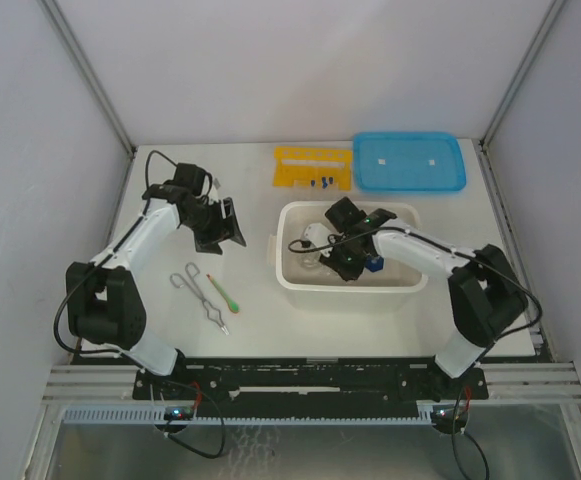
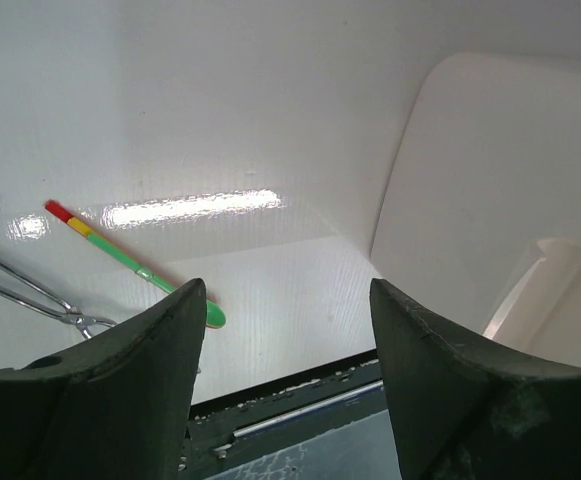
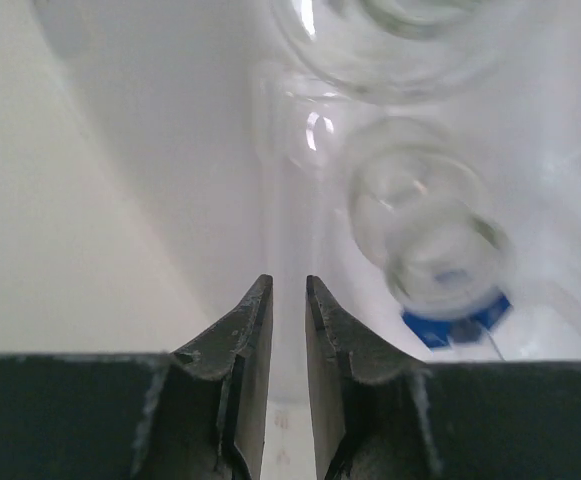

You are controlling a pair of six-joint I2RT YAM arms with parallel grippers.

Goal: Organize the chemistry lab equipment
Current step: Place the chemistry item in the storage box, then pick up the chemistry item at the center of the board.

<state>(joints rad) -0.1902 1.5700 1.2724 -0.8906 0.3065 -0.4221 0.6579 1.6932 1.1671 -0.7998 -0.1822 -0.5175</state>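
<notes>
The yellow tube rack [image 1: 313, 167] lies at the back with small blue-capped tubes [image 1: 321, 183] on its front edge. Thin metal tongs [image 1: 200, 293] and the green-tipped stick [image 1: 222, 291] lie on the table at the front left. My left gripper [image 1: 225, 228] hangs open and holds nothing, left of the white tub [image 1: 350, 285]. Its wrist view shows the stick [image 2: 130, 262] and tongs [image 2: 30, 290] beyond the fingers [image 2: 170, 340]. My right gripper [image 3: 288, 285] is down inside the tub, jaws a narrow gap apart with nothing between them. Clear glass vessels [image 3: 420, 215] and a blue cap [image 3: 450, 325] lie close to it.
The blue rectangular lid [image 1: 410, 161] lies at the back right beside the rack. The tub's white wall [image 2: 490, 180] rises close to the right of my left gripper. Grey enclosure walls stand on three sides, and the metal rail runs along the near edge.
</notes>
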